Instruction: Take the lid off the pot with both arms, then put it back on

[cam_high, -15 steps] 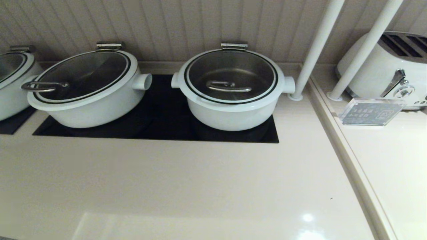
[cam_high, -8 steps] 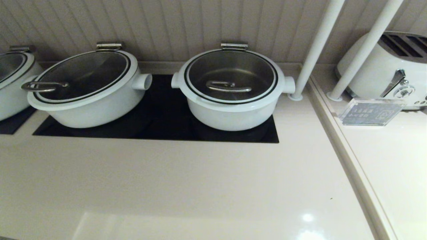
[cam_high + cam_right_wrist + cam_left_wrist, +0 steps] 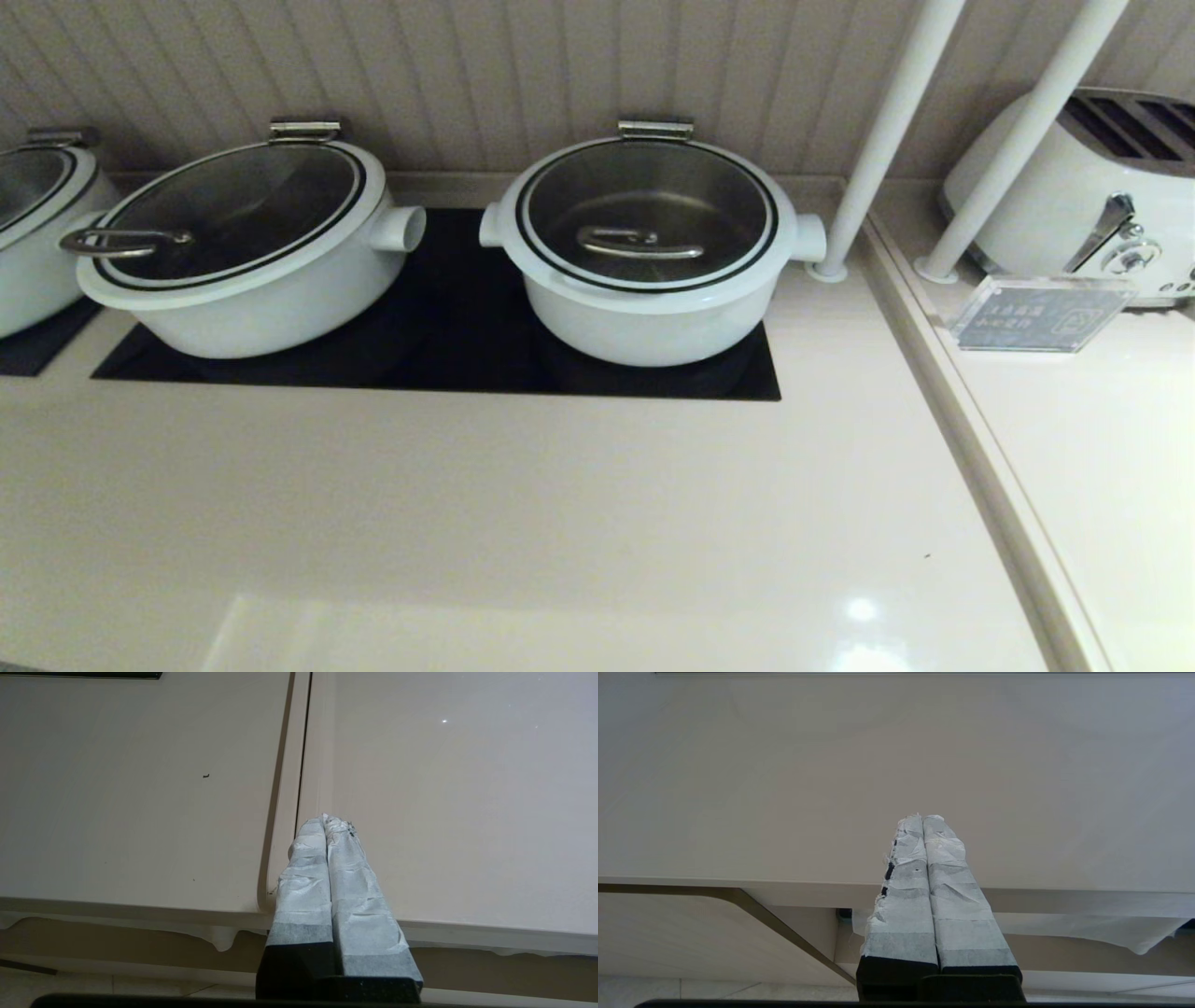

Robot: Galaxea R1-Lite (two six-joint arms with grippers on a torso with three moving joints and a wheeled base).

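1. Head view: the lid (image 3: 646,213) sits closed on the pot (image 3: 651,322), which stands on the black panel (image 3: 448,359), right of a second pot (image 3: 252,280). No gripper appears. A toaster (image 3: 1074,201) and an acrylic sign (image 3: 1041,314), text illegible, lie right.
2. Left wrist view: the left gripper (image 3: 923,819), taped fingers pressed together, hangs over the counter's (image 3: 784,788) front edge.
3. Right wrist view: the right gripper (image 3: 325,818), fingers together, hangs over a counter seam (image 3: 285,788); no pot shows.

left claw (image 3: 923,817): white-taped fingers, black base | right claw (image 3: 325,817): same
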